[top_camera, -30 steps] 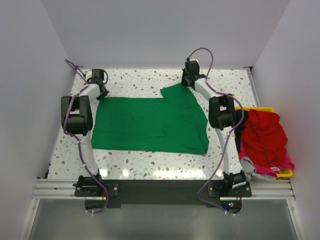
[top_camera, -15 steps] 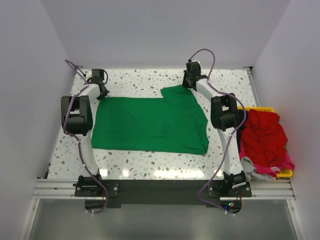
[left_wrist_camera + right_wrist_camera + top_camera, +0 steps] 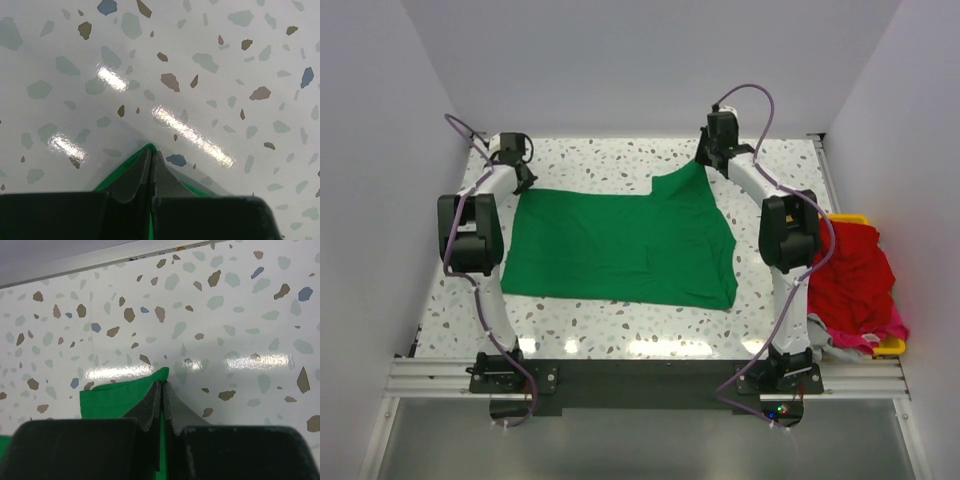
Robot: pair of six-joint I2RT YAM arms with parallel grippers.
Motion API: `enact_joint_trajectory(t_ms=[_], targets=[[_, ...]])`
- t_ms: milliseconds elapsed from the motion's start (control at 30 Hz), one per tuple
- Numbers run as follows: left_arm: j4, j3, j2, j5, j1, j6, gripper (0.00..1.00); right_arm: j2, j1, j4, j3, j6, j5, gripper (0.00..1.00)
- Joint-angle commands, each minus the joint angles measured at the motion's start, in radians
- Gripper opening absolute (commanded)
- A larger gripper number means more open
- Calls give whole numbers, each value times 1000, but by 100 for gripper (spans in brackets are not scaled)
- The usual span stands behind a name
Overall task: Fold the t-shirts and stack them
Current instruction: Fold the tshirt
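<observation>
Top view: one green t-shirt point(image 3: 620, 250) lies spread flat mid-table point(image 3: 610, 160), with its two far corners drawn out toward the grippers. The left gripper point(image 3: 520, 180) sits at the far-left corner of the cloth and the right gripper point(image 3: 708, 160) at the far-right sleeve, which rises to meet it. From this height both sets of jaws can be made out. One yellow bin point(image 3: 890, 347) stands at the right edge, largely hidden by the right arm and by its heaped contents. Two garments in it can be told by colour, a red t-shirt point(image 3: 855, 270) on top and a pink t-shirt point(image 3: 895, 325) beneath. A pale scrap at the near side is unidentifiable, so the full count in the bin is unknown. Left wrist view: the left gripper point(image 3: 151, 152) has its fingers pressed together with no gap. They pinch a point of the green t-shirt point(image 3: 117, 176), which shows only as thin slivers either side of the fingers; the rest is hidden under the gripper body. The speckled table point(image 3: 200, 75) fills the remainder. Right wrist view: the right gripper point(image 3: 162, 385) is likewise fully closed and nips the edge of the green t-shirt point(image 3: 115, 400). One hemmed corner shows to the left of the fingers, cut off by the gripper body below. Beyond it lies the table point(image 3: 225, 315).
</observation>
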Motion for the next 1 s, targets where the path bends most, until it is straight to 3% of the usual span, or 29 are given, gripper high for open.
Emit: enact_joint_trajectory(t_ms=[0,467,967], targets=[[19,5,-72,-2,-3,6,0,-108,-7,74,-64,19,6,0],[-19,-87,-165,1,8,3,0,-458,-6,123,-455,107,-18,0],[13,-306,-332,-23,16,-17,0,-812,-1,54,-857,240,-69,0]])
